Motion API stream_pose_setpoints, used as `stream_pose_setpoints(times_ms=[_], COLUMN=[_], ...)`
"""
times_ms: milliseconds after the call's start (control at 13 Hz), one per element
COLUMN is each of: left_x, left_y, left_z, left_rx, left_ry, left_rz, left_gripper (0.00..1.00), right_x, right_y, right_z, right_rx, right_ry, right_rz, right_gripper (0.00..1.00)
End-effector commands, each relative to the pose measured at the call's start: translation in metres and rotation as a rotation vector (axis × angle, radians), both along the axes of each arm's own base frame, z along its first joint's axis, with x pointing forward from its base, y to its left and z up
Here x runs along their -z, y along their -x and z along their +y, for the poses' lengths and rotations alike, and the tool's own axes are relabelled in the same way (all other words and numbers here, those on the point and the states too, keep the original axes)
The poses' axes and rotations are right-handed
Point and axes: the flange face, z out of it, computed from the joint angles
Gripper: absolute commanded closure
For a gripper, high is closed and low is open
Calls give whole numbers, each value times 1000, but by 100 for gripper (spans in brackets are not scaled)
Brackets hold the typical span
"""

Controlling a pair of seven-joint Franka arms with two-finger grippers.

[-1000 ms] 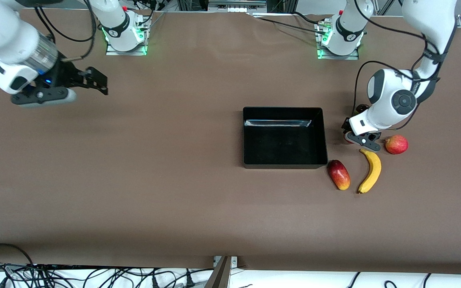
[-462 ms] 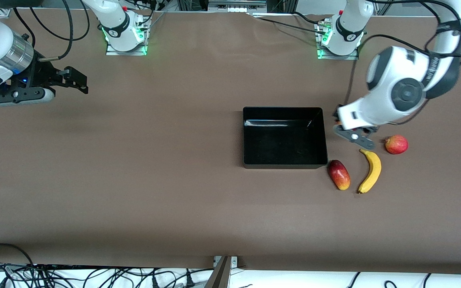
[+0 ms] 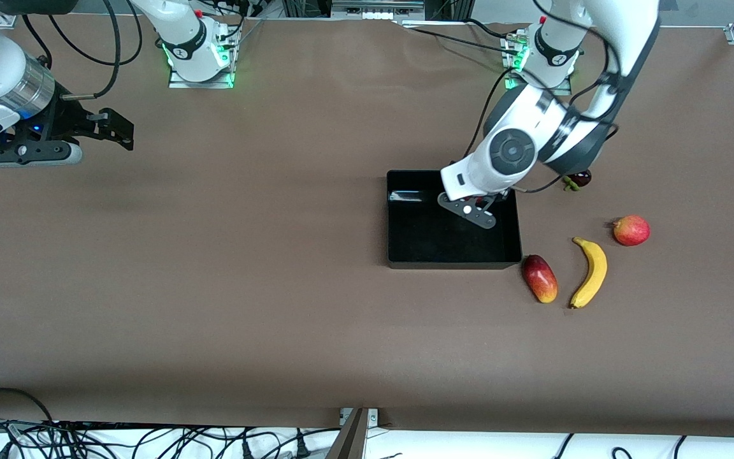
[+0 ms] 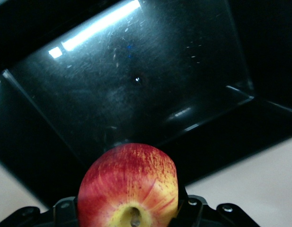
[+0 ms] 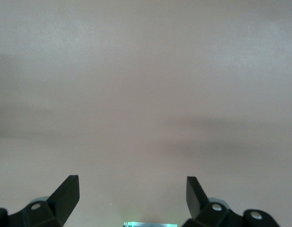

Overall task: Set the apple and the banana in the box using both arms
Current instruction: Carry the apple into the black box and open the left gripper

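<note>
My left gripper (image 3: 469, 213) hangs over the black box (image 3: 453, 261), above its inside toward the left arm's end. It is shut on the apple (image 4: 129, 184), red with yellow streaks and a stem hollow, which fills the gap between the fingers in the left wrist view. The box's glossy floor (image 4: 136, 71) lies below it. The banana (image 3: 590, 271) lies on the table beside the box, toward the left arm's end. My right gripper (image 3: 118, 127) is open and empty (image 5: 131, 191), held above bare table at the right arm's end.
An oblong red-yellow fruit (image 3: 539, 278) lies by the box's near corner, next to the banana. A round pinkish-red fruit (image 3: 631, 230) lies past the banana toward the left arm's end. A small dark fruit (image 3: 578, 180) sits under the left arm.
My left gripper has lifted from beside the banana and swung over the box with the apple in it. My right gripper has drifted slightly toward the right arm's end.
</note>
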Motion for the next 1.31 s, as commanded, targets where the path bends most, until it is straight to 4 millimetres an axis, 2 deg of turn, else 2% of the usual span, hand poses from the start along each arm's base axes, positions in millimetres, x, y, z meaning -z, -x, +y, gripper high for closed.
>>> stream_pose_setpoints(times_ms=[0,231,308,462,538,615,692,769,846,1077,1154,1231], left_x=[34,63,72,81,82,81,75,66,47,-35,-59,-69], left_y=[-2,2,4,4,4,3,1,-1,-9,-52,-70,-88], left_z=[5,5,6,11,11,12,12,13,16,32,47,69], left_rx=[88,114,111,106,106,103,102,101,93,24,-14,-55], left_ry=[-49,-39,-35,-37,-36,-35,-39,-49,-61,-108,-120,-126], left_rz=[-51,-35,-24,-8,-6,-7,-10,-12,-23,-14,-5,-2], left_gripper=[96,94,92,69,39,0,0,0,0,0,0,0], right_x=[-23,-44,-42,-36,-36,-35,-37,-37,-37,-37,-37,-38], right_y=[-3,-6,-9,-11,-11,-11,-11,-11,-11,-11,-10,-9], right_z=[2,1,0,-2,-3,-4,-3,-2,-1,0,1,3], right_rx=[5,13,15,22,16,16,16,14,14,18,18,13], right_ry=[9,3,4,-3,-1,-1,-1,4,3,-3,-5,-3], right_rz=[-37,-80,-83,-63,-61,-59,-62,-65,-65,-64,-64,-67], right_gripper=[0,0,0,0,0,0,0,0,0,0,0,0])
